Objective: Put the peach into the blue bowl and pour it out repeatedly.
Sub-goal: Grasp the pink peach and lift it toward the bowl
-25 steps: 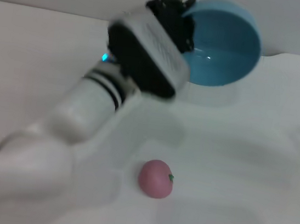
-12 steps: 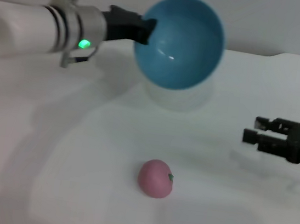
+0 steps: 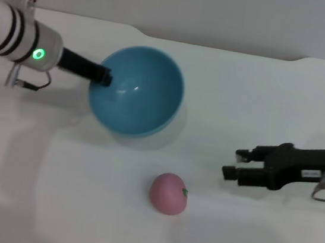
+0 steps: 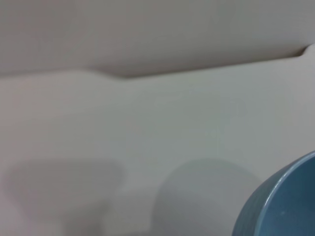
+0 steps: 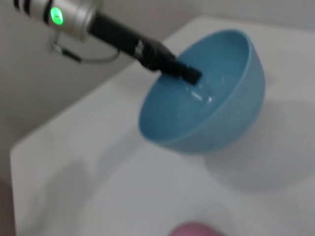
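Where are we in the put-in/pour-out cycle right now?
Poured out, it seems: the peach lies on the table and the blue bowl is empty. In hand: the left gripper holds the bowl by its rim, tilted. The right gripper, open, is beside the peach, not touching. Left: grasp the peach and drop it in.

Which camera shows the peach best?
The head view: the whole peach lies in the open on the table. The right wrist view catches only its top edge; the left wrist view shows none of it.
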Controlling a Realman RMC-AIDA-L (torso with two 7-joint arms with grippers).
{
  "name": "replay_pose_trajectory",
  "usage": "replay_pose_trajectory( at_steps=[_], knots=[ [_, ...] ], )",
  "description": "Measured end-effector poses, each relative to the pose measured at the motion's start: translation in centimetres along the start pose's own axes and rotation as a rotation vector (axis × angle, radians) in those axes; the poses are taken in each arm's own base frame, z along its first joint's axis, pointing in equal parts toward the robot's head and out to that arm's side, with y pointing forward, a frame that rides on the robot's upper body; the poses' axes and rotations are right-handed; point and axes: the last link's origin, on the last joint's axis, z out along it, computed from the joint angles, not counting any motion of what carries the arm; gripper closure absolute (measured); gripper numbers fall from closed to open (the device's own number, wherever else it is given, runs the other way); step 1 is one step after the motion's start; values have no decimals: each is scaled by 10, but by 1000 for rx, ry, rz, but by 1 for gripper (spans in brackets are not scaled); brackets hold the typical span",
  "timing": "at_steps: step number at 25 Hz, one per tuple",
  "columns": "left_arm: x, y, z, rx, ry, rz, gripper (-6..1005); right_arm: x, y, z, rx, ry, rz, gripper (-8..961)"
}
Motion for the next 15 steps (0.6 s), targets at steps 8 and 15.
replay_pose_trajectory(
  at_steps=[8, 15],
  knots=[
    [-24, -25, -23, 88, -28, -108, 999, -18, 11, 38, -2, 188, -126, 294],
    [-28, -26, -25, 86, -41, -119, 1000, -29, 25, 65, -30, 271, -226, 295]
  ],
)
